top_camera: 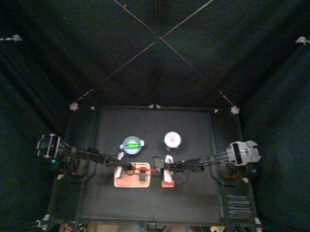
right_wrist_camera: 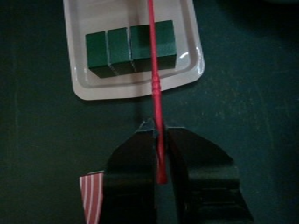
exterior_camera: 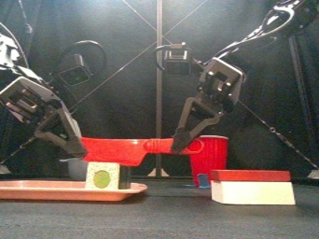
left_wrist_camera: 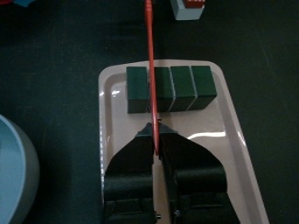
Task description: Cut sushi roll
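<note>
Closest in, red-topped block (exterior_camera: 253,187) sits idle; behind, sushi roll (exterior_camera: 103,175) lies on the board (exterior_camera: 37,190), red blade (exterior_camera: 131,147) crossing its long axis just above (left gripper (exterior_camera: 69,140) and right gripper (exterior_camera: 187,140) each clamp one end).

The sushi roll (exterior_camera: 104,175) sits on the board (exterior_camera: 50,190) at the front view's lower left. A knife (exterior_camera: 125,147) spans above it, between the left gripper (exterior_camera: 65,140) and right gripper (exterior_camera: 185,140). A cup (exterior_camera: 214,157) stands right of centre; a block (exterior_camera: 253,187) lies lower right, before it.
</note>
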